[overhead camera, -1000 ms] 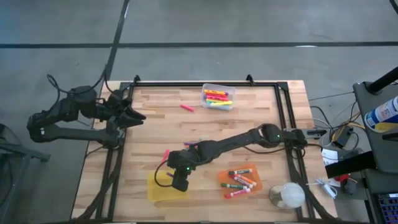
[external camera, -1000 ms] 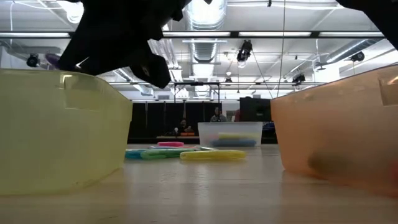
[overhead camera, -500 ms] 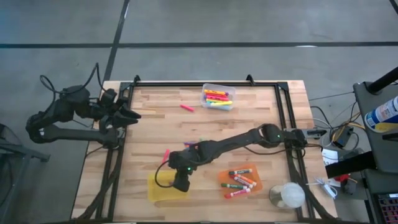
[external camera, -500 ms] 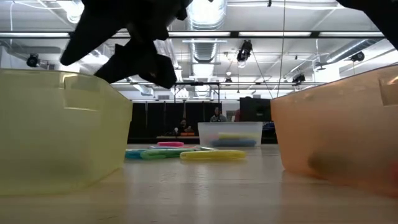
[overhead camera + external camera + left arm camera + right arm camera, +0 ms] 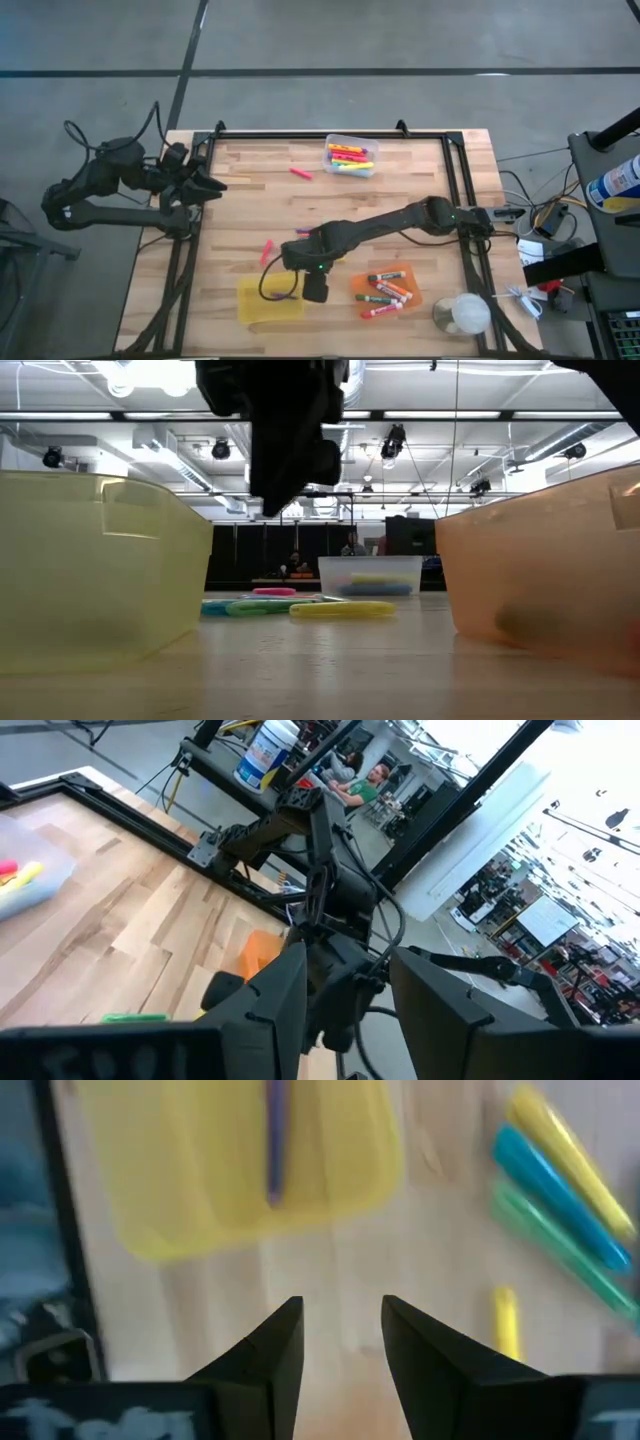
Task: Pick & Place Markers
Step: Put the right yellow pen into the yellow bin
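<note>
Moved right off the yellow bin (image 5: 268, 300), the right hand (image 5: 315, 291), spread and empty, is nearest the loose pens (image 5: 560, 1230).

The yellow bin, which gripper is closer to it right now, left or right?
Right. The right gripper hangs just beside the yellow bin, on the side toward the orange bin, fingers apart and empty. The left gripper waits at the table's far left edge, well away.

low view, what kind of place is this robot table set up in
Probably a large industrial lab or workshop hall: exposed silver ceiling ducts and strip lights overhead, a butcher-block wooden table on bare grey concrete floor, and a person seated among workstations beyond.
</note>
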